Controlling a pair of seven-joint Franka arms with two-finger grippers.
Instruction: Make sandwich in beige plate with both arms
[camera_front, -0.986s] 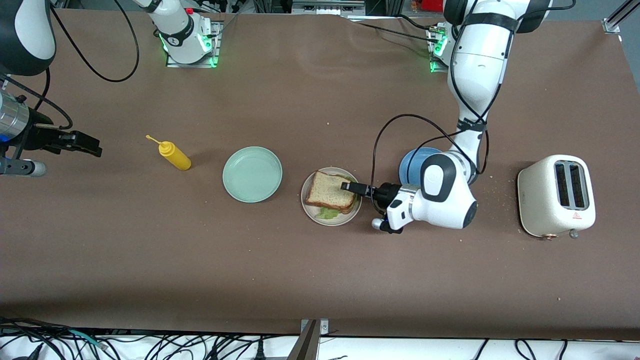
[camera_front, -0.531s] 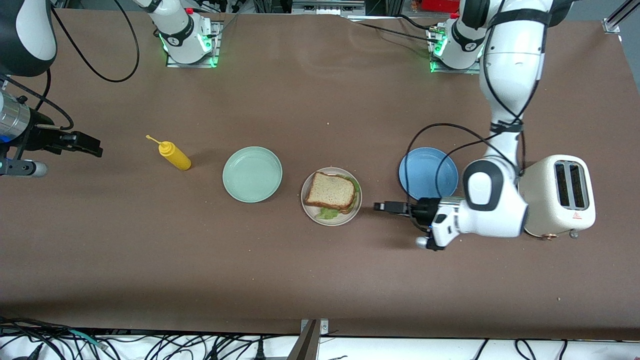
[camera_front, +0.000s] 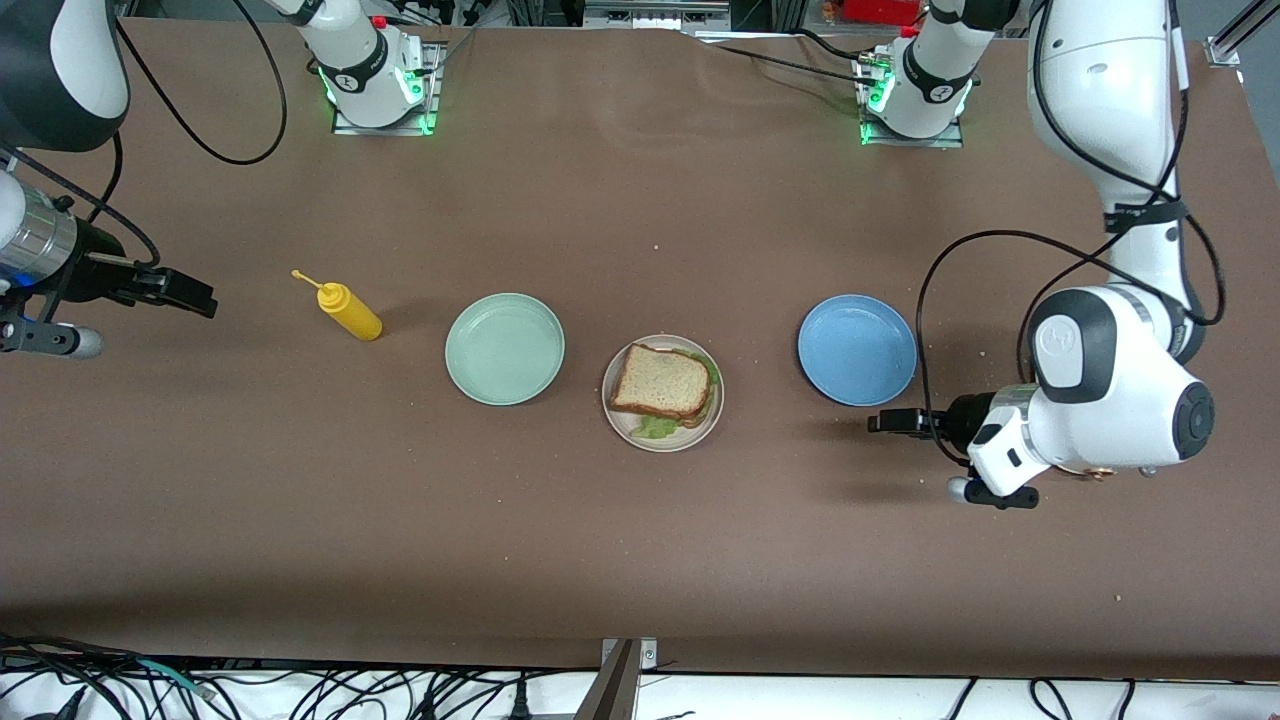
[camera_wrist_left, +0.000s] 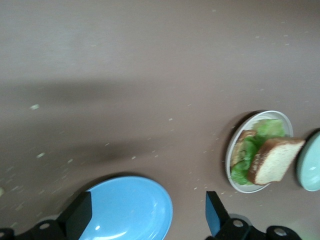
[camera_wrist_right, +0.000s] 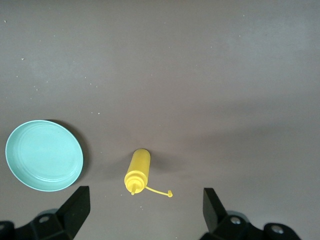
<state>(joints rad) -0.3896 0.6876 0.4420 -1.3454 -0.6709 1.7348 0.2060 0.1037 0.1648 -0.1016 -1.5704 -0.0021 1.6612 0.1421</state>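
Note:
The sandwich (camera_front: 662, 383), tan bread over ruffled green lettuce, lies on the beige plate (camera_front: 690, 438) at mid-table. The left wrist view shows the sandwich (camera_wrist_left: 267, 159) and the plate (camera_wrist_left: 235, 175) from above at a slant. My left gripper (camera_front: 886, 422) hangs open and empty over the table, by the blue plate's rim on the side toward the left arm's end. In its own view the left gripper (camera_wrist_left: 147, 217) has nothing between its fingers. My right gripper (camera_front: 190, 294) waits open and empty near the right arm's end of the table; the right gripper (camera_wrist_right: 145, 210) looks down at the yellow bottle.
A mint green plate (camera_front: 505, 348) lies beside the beige plate, and a yellow squeeze bottle (camera_front: 348, 311) stands upright past it. A blue plate (camera_front: 857, 349) sits toward the left arm's end. The left arm covers nearly all of a white toaster (camera_front: 1098, 471).
My left gripper has drawn back from over the sandwich, past the blue plate, toward the left arm's end of the table, and that arm now covers the toaster. The right arm barely shifted.

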